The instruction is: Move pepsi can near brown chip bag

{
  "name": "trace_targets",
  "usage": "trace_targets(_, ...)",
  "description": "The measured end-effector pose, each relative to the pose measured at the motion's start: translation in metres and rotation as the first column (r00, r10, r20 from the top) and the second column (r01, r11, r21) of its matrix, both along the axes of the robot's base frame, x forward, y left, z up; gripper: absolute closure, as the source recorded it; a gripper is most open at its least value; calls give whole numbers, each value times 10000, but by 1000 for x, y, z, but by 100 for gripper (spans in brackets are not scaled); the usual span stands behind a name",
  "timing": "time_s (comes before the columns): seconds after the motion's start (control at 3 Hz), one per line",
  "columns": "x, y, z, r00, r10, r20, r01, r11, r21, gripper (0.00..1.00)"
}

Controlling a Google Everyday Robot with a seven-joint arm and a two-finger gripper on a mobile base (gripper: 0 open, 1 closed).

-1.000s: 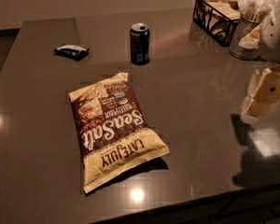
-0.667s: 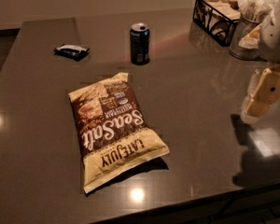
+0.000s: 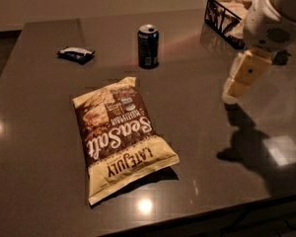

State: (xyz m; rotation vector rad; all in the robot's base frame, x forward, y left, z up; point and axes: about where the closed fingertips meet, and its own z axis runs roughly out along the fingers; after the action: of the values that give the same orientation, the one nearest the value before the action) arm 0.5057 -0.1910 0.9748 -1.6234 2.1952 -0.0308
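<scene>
The pepsi can (image 3: 148,46) stands upright on the dark table, toward the back and middle. The brown chip bag (image 3: 119,133) lies flat in front of it, printed "Sea Salt" and "Late July", a short gap from the can. My gripper (image 3: 237,88) hangs above the table at the right, well to the right of the can and apart from both things. Its cream finger block points down and left. It holds nothing that I can see.
A small flat dark wrapper (image 3: 76,55) lies at the back left. A black wire basket (image 3: 228,14) stands at the back right, behind my arm. The table's front edge (image 3: 197,216) runs across the bottom.
My arm has shifted slightly toward the left. The can, bag and wrapper have not moved.
</scene>
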Motion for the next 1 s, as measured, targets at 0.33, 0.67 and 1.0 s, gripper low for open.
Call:
trace_targets(0.33, 51, 18, -1, 9991, -316, 300, 294, 9969, 723, 0)
trace_targets(0.67, 102, 40, -5, 9956, -755, 560, 659, 9855, 1565, 0)
trace_targets(1.0, 152, 63, -18, 9918, -1179, 486, 1034, 9663, 2357, 0)
